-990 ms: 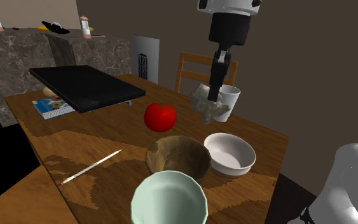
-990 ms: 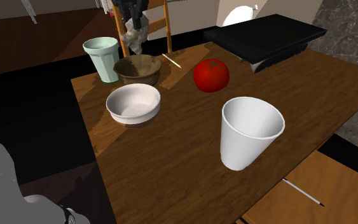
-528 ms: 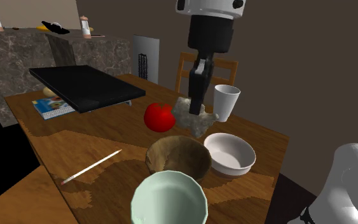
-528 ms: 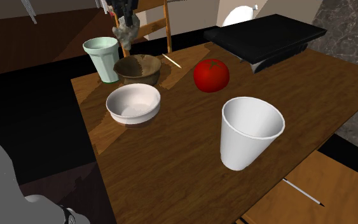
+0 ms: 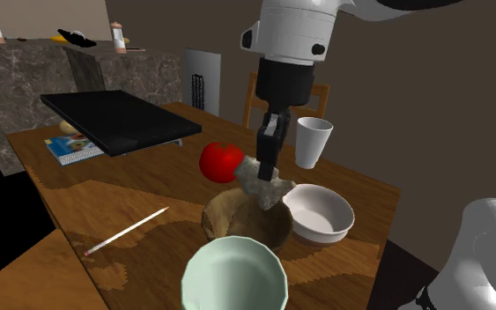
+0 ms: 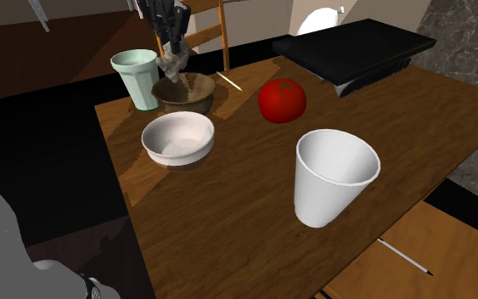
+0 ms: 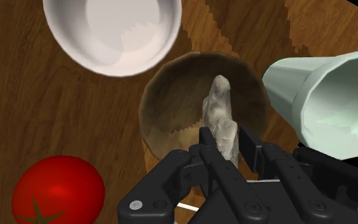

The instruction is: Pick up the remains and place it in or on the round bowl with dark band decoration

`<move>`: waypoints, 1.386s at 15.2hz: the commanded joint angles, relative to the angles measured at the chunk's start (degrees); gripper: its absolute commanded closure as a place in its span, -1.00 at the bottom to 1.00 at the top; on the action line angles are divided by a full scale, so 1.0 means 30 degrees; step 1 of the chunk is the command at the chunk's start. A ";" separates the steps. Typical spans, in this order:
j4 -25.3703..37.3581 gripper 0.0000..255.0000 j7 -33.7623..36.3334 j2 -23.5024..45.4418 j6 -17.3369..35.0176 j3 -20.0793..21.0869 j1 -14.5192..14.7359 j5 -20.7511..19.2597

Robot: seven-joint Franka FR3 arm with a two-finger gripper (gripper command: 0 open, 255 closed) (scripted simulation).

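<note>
Wood-grain planks make up the brown table [image 5: 105,198], with a mottled stone counter [image 5: 25,70] and a slatted wooden chair [image 5: 259,92] behind it. Over the table, the all-black two-finger gripper [image 5: 263,167] points down, its fingers closed narrowly on a pale grey, lumpy piece of remains [image 5: 263,182]. The lump hangs from the fingertips directly over the round brown bowl with a darker rim [image 5: 224,231]. The wrist view shows the lump against the bowl's hollow; whether its lower end touches the bowl I cannot tell.

Just beside the brown bowl, on the shoulder view's right, sits a plain white round bowl [image 5: 321,211]. A pale green fluted cup [image 5: 234,277] stands nearest the camera, close to the brown bowl. A glossy red tomato [image 5: 221,162] rests behind the bowl, and a white tapered cup [image 5: 312,141] stands near the table's far edge. Toward the shoulder view's left lie a thin white stick [image 5: 127,231], a flat black slab [image 5: 118,119] and a blue-edged book [image 5: 70,147] partly under the slab.
</note>
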 commanded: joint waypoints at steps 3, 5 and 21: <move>-0.1212 1.00 -0.0081 -0.0173 0.1056 0.0043 0.0043 0.0082; -0.1769 1.00 -0.0115 -0.0221 0.1566 0.0070 0.0063 0.0116; -0.1590 -1.00 -0.0124 -0.0231 0.1377 0.0045 0.0051 0.0108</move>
